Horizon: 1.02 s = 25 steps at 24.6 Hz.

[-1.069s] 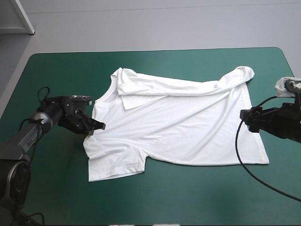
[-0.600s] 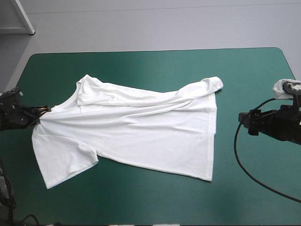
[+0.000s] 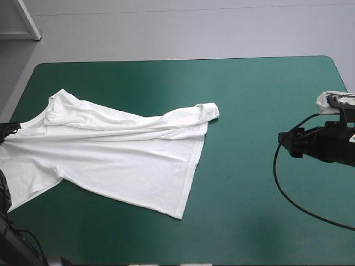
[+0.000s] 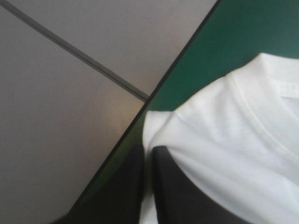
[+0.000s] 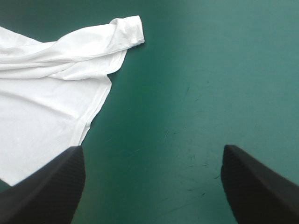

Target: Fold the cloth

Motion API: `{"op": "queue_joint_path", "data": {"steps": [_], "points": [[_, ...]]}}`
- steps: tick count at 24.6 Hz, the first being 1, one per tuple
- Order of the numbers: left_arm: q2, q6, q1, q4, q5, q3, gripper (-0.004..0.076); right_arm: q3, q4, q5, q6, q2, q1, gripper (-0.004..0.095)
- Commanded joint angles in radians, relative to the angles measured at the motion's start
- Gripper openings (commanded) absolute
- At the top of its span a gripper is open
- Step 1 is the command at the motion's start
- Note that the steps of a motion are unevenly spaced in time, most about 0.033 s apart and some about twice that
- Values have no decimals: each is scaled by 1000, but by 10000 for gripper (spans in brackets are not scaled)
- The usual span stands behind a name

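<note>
Left claw is pinched nearly closed on the T-shirt. A thin strip of white cloth runs between its two black fingers. The grip is just beside the ribbed collar, right at the left edge of the counter.

From the high view I see the T-shirt laid out over the left half of the counter. It is mostly flat, with long creases running along the upper part. The collar end is at the left edge, where the left claw is barely in view (only a dark bit, so I can't read the fingers from up here). One rolled hem corner points toward the counter's middle. A hem corner reaches toward the near edge.

Right claw is spread wide, with its fingers far apart and nothing between them, only bare teal-green cover. It sits over the right side of the counter, well apart from the T-shirt, which lies ahead of it and off to one side. The hem end is the nearest part. The claw doesn't touch the cover.
</note>
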<state>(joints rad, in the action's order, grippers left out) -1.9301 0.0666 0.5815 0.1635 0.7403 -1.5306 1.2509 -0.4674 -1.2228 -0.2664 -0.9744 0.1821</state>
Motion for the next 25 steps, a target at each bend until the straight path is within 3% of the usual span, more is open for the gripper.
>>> {"op": "queue_joint_path", "data": {"steps": [1,3,5,8,12,14,19,20,22,25], "points": [[13,7,3,29,-47,-57,294,25,-36,27,-18,7,3,647],[10,7,3,38,-32,-78,498,25,-30,21,-19,7,3,604],[19,7,3,16,2,-104,571,25,-28,25,-22,7,3,603],[52,-15,3,-120,72,-146,568,25,-28,38,-31,7,3,603],[153,-239,-36,-504,168,-156,566,25,-46,40,-78,-6,3,603],[211,-280,-105,-576,232,-152,565,25,-101,40,-118,-22,3,603],[367,-270,-397,-461,271,-94,565,25,-276,40,-182,-96,3,603],[420,-224,-532,-358,306,-70,565,25,-346,42,-182,-141,3,603],[484,-121,-709,-217,374,-26,565,25,-363,39,-209,-192,3,604],[554,-27,-918,-149,440,51,565,25,-257,79,-189,-201,3,603]]}}
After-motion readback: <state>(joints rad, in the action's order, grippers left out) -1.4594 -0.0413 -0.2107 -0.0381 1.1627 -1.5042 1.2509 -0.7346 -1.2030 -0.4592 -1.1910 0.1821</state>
